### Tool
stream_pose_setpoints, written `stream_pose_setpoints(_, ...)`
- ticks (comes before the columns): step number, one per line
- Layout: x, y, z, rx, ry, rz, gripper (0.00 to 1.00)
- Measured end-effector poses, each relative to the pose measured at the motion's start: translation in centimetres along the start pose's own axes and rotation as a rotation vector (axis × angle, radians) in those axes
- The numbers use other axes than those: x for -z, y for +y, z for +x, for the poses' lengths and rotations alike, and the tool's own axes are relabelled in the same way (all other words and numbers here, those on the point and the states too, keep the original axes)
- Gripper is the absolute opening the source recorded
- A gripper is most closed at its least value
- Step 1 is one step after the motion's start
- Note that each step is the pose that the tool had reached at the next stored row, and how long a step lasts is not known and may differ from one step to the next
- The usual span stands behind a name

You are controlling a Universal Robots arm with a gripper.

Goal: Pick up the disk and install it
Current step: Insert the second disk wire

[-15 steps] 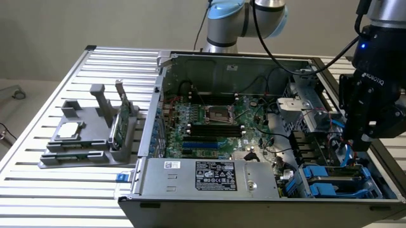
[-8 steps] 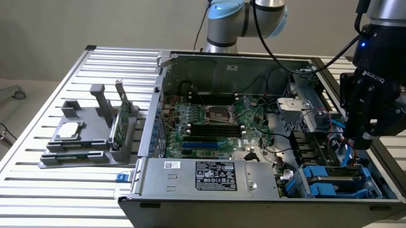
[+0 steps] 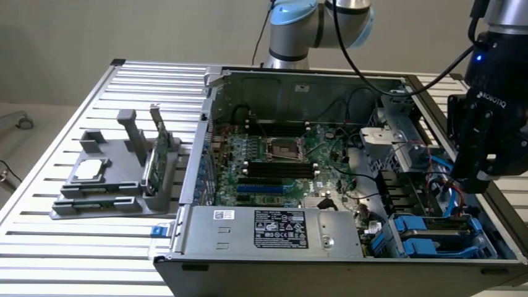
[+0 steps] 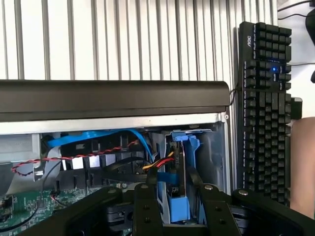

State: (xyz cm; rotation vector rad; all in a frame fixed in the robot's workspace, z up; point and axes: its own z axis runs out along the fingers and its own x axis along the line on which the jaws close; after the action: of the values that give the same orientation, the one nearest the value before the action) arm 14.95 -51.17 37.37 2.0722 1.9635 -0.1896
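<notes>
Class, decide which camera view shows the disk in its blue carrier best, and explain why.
The wrist view: the disk stands close up, below the gripper fingers. The exterior view shows blue carriers in the case's corner, too small to tell apart.

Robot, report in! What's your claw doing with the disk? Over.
Claw open, fingers above disk. Disk on edge in case bay. Cables close beside it.

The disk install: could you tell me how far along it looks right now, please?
Done: the disk, in its blue carrier, already stands inside the open computer case, in the drive bay at the exterior view's right. In hand: nothing; the gripper is still above the carrier. Left: whether the disk is fully seated cannot be judged; red, yellow and blue cables run beside it.
</notes>
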Motion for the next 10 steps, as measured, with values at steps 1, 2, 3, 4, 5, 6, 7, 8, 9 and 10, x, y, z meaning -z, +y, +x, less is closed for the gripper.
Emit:
stream_pose_setpoints(1, -0.06, 0.0, 0.01, -0.001, -0.0003, 0.0004, 0.37)
stream_pose_setpoints(2, -0.12, -0.01, 0.03, -0.002, -0.0003, 0.0007, 0.37)
stream_pose_setpoints(3, -0.17, -0.01, 0.04, -0.003, -0.0005, 0.001, 0.37)
stream_pose_setpoints(4, -0.2, -0.02, 0.06, -0.004, -0.0005, 0.0012, 0.37)
stream_pose_setpoints(5, -0.23, -0.02, 0.06, -0.004, -0.0007, 0.0014, 0.37)
stream_pose_setpoints(6, -0.26, -0.02, 0.07, -0.004, -0.0007, 0.0017, 0.37)
stream_pose_setpoints(7, -0.29, -0.03, 0.08, -0.005, -0.0007, 0.0022, 0.37)
stream_pose_setpoints(8, -0.33, -0.03, 0.09, -0.005, -0.0007, 0.0027, 0.37)
stream_pose_setpoints(9, -0.35, -0.03, 0.1, -0.005, -0.0008, 0.0029, 0.37)
stream_pose_setpoints(10, -0.37, -0.04, 0.1, -0.006, -0.0009, 0.0031, 0.35)
